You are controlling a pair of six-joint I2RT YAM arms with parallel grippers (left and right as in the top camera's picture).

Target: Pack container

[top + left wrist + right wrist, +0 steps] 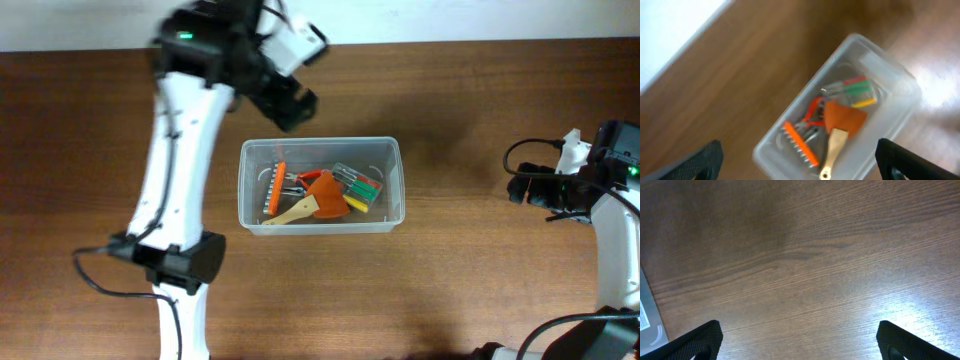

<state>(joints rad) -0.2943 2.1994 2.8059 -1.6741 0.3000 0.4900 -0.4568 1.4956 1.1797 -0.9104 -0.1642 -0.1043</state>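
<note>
Overhead, mid-table: container (300, 155) holding orange comb (274, 188), scraper (322, 200), screwdrivers (358, 186); left gripper (288, 100) just beyond its far-left corner, right gripper (528, 188) well right.
Left wrist: fingers (700, 162) spread wide, empty, above container.
Right wrist: fingers (695, 342) apart, empty, over wood table (815, 255).

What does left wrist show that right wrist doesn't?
Left wrist only: the container's contents, an orange scraper, an orange toothed tool and coloured screwdrivers. Right wrist: just a grey edge of the container at the left border. Both: the container, the brown wooden table, and jaws spread wide, gripping nothing, on the left gripper and the right gripper.
</note>
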